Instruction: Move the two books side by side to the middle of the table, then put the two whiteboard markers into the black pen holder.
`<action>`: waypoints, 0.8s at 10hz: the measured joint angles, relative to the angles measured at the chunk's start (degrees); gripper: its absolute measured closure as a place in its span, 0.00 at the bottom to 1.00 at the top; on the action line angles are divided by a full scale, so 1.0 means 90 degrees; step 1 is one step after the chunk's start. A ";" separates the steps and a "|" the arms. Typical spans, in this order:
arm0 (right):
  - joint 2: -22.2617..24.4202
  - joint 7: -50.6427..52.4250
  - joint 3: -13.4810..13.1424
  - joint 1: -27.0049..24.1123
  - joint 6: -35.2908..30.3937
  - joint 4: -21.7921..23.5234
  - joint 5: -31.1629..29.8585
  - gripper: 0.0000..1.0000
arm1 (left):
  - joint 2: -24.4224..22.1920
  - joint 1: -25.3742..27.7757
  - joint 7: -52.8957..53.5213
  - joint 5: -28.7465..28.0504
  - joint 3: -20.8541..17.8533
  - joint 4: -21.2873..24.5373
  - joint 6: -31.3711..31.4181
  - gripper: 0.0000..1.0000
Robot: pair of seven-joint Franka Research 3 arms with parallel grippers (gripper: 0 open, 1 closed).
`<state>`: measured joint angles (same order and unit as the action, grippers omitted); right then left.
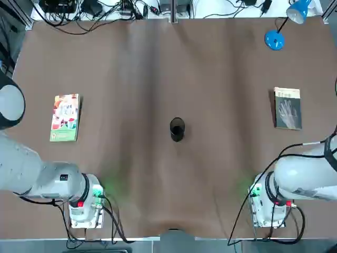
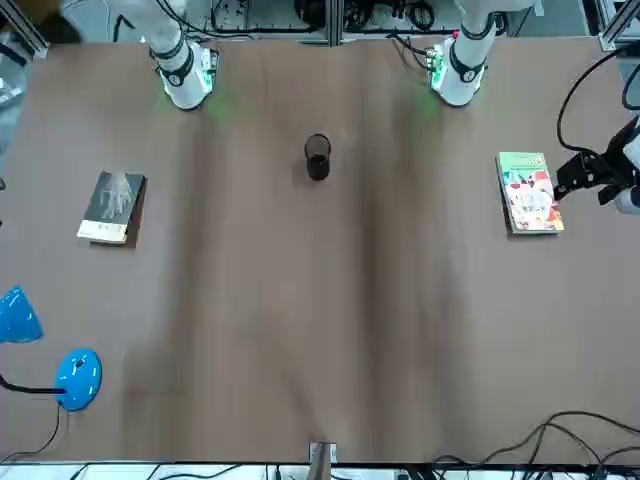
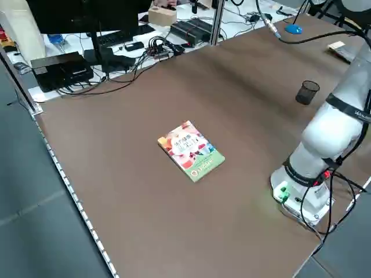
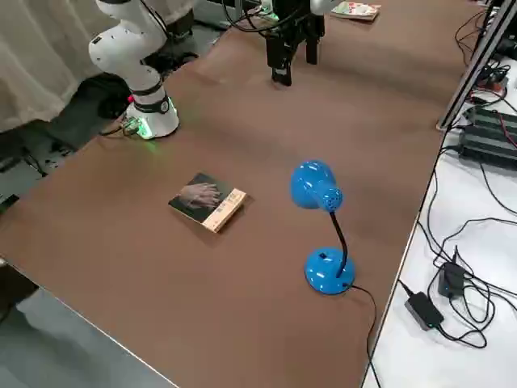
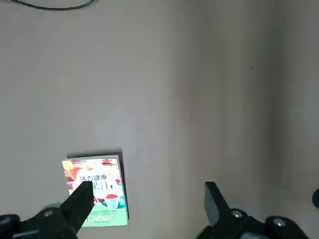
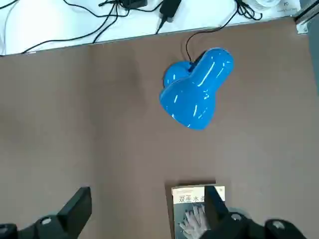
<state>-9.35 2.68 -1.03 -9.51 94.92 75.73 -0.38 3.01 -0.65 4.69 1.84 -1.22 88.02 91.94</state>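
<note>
Two books to close up, side by side: the colourful book (image 1: 65,118) at left in the top view, the dark book (image 1: 288,109) at right. Open fingers on both the left gripper (image 5: 148,188), at the front view's right edge, and the right gripper (image 6: 148,193), above the bench (image 1: 226,63) near the dark book. Best to straddle each cover squarely, pinch low on the long edges—then carry level, well clear of the pen holder (image 1: 177,129) at top-view centre. Count: books, two; holder, one; whiteboard markers, none visible.
</note>
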 joint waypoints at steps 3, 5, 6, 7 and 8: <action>-0.0007 -0.0001 0.0006 0.0105 -0.0004 0.0008 0.0000 0.00 | -0.0001 -0.0003 0.0000 0.0000 -0.0081 0.0003 -0.0003 0.03; -0.0017 -0.0001 0.0006 0.0214 -0.0005 0.0022 -0.0006 0.00 | -0.0002 -0.0008 0.0059 0.0057 -0.0499 0.0034 -0.0100 0.06; -0.0030 0.0001 0.0008 0.0311 -0.0014 0.0035 -0.0008 0.00 | -0.0003 -0.0006 0.0226 0.0358 -0.0824 0.0106 -0.0111 0.06; -0.0060 0.0001 0.0008 0.0400 -0.0062 0.0091 -0.0028 0.00 | 0.0006 -0.0002 0.0567 0.0738 -0.1230 0.0270 -0.0075 0.06; -0.0108 0.0001 0.0008 0.0465 -0.0083 0.0211 -0.0163 0.00 | 0.0026 0.0009 0.0934 0.1162 -0.1660 0.0520 0.0018 0.05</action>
<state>-10.32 2.68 -0.96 -5.33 94.17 77.63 -1.85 3.24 -0.57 13.10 12.30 -16.16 92.70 92.10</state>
